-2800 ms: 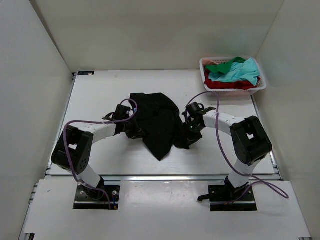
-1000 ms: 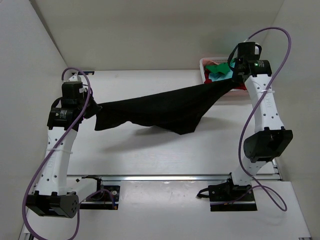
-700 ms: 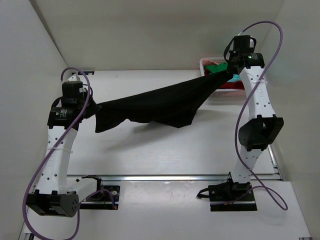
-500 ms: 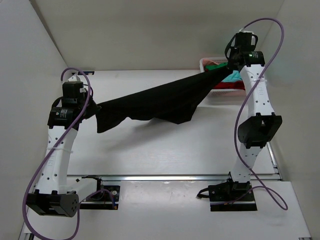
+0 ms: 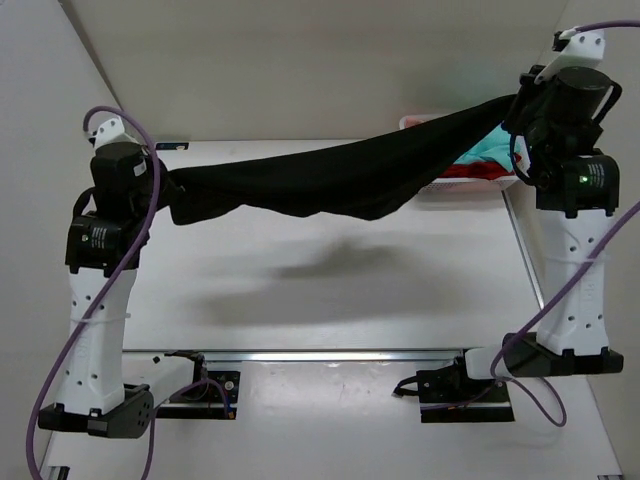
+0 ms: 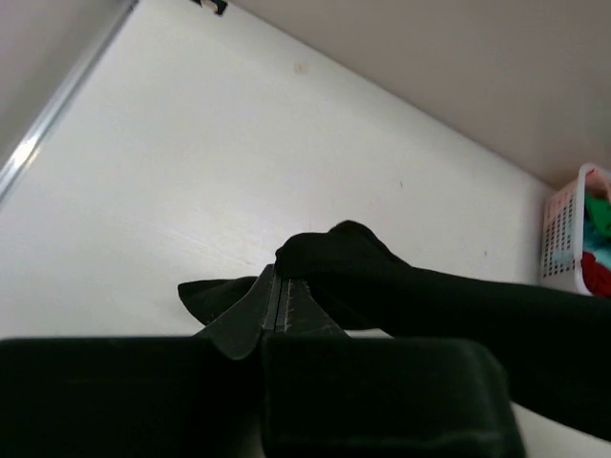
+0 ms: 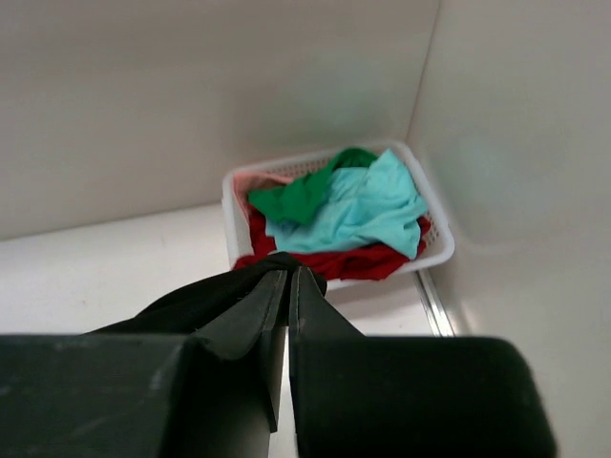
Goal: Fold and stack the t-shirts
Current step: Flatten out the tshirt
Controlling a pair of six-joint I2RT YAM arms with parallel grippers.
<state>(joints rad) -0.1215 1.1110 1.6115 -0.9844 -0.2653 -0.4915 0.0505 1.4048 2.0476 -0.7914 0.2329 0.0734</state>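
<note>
The black t-shirt (image 5: 330,180) hangs stretched in the air between both raised arms, well above the table. My left gripper (image 5: 165,183) is shut on its left end, seen pinched in the left wrist view (image 6: 275,277), where the cloth (image 6: 430,301) runs off to the right. My right gripper (image 5: 518,103) is shut on its right end, high over the basket; the right wrist view (image 7: 289,272) shows the cloth (image 7: 205,298) in the jaws. Teal (image 7: 358,210), green (image 7: 305,196) and red (image 7: 353,260) t-shirts lie in the basket.
The pink-white lattice basket (image 5: 515,180) stands at the table's back right corner, partly hidden behind the shirt and right arm; its rim shows in the right wrist view (image 7: 439,250). White walls close in on three sides. A metal rail (image 5: 340,354) runs along the table's near edge.
Both arms have risen, lifting the black shirt off the table and pulling it taut. In the last half second both grippers moved higher and further apart.
</note>
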